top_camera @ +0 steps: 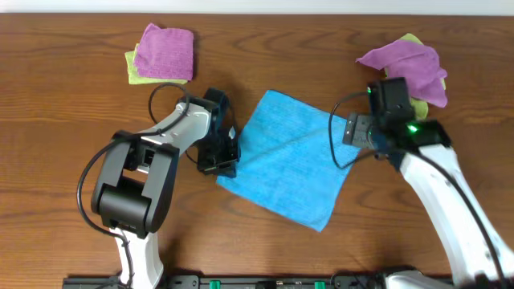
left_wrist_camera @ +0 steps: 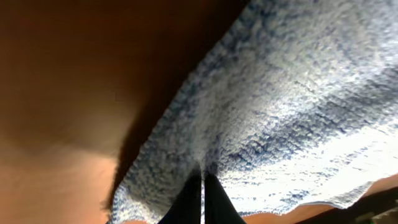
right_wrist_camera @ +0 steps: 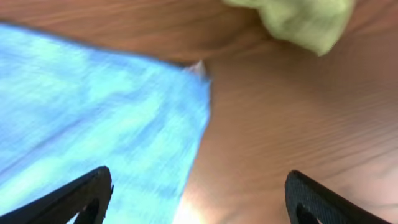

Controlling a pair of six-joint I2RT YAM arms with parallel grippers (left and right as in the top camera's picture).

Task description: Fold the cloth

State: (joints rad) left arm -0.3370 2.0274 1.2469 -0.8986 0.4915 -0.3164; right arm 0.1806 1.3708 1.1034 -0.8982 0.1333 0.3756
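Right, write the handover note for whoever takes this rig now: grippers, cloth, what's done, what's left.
Left gripper: shut on the cloth at its left corner.
Right gripper: open over the cloth's right corner, holding nothing.
Cloth: spread open mid-table, one shallow crease across it.
Done: no fold made yet.
Left: probably grasp the right corner too, then fold the cloth over.

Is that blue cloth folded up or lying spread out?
Spread out. The cloth lies as a single open square on the table, with just a slight crease across it and no edge doubled over.
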